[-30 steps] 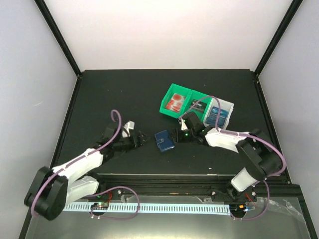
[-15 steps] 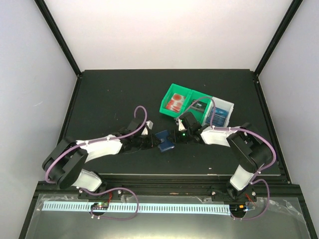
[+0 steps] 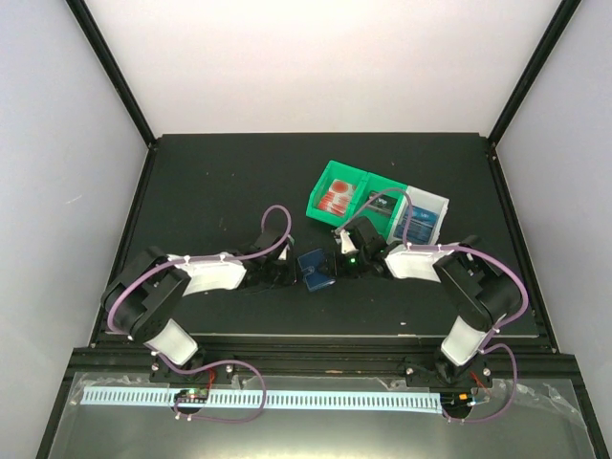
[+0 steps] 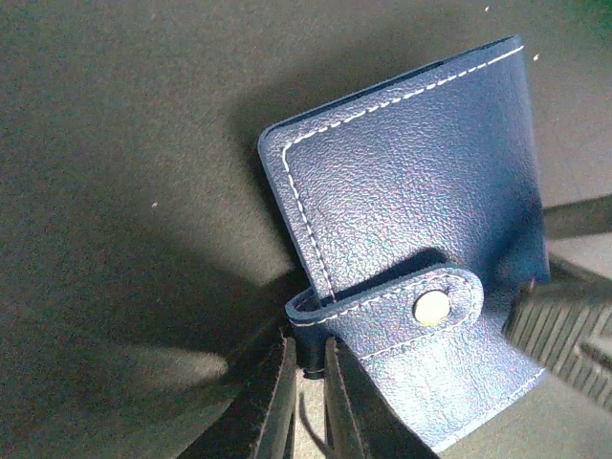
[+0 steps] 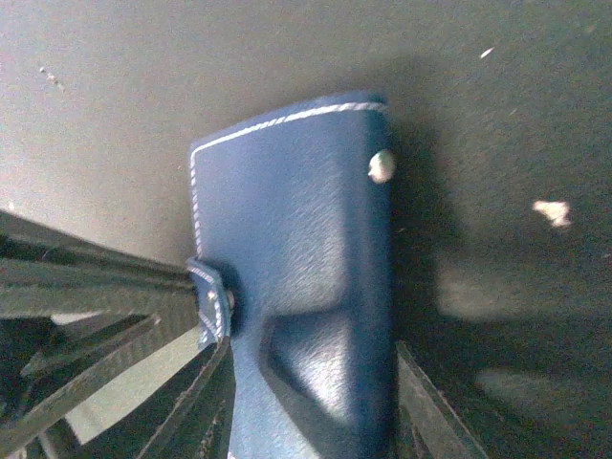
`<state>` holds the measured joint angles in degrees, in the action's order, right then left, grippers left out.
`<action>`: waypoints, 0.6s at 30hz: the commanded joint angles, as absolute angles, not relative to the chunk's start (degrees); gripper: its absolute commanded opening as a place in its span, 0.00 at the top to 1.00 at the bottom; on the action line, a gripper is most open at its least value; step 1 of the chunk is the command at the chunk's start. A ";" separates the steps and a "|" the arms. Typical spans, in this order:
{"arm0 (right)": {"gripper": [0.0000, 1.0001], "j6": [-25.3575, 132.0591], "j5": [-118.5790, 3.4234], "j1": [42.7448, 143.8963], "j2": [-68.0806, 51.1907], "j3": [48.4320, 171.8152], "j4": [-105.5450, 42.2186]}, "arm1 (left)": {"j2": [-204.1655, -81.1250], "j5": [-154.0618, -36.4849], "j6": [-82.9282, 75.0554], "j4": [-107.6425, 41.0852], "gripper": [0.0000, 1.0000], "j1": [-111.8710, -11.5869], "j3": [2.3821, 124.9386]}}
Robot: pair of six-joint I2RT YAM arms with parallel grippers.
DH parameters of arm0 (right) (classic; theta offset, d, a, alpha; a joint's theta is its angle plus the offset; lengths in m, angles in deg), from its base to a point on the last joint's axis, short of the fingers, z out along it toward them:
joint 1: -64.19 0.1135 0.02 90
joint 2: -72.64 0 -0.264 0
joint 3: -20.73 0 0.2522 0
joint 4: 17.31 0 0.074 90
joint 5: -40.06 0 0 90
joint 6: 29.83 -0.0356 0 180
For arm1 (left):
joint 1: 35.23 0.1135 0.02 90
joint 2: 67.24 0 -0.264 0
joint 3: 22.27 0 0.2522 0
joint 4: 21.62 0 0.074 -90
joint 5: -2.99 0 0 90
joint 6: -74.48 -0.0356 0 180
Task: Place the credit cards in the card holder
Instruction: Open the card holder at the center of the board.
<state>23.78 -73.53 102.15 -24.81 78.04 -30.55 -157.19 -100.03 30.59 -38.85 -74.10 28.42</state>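
The blue holder (image 4: 411, 191) lies closed on the dark worktop (image 4: 124, 143), its snap tab (image 4: 402, 311) fastened across the white-stitched cover. The left claw (image 4: 308, 368), fingers nearly together, pinches the tab's looped end. A ribbed finger (image 4: 564, 335) of the right claw lies at the holder's right edge.

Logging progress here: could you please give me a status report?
Left fingers pinch snap tab. Right fingers clamp card holder, closed. Credit cards in tray.

Both arms reach low and inward, tips nearly meeting. Left tool (image 4: 306, 387) pinches almost closed; right tool (image 5: 316, 411) clamps with fingers wider.
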 commanded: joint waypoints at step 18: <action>0.93 21.73 -77.95 102.51 -22.11 76.05 -26.67 | -156.05 -101.53 30.38 -37.45 0.85 -74.46 27.40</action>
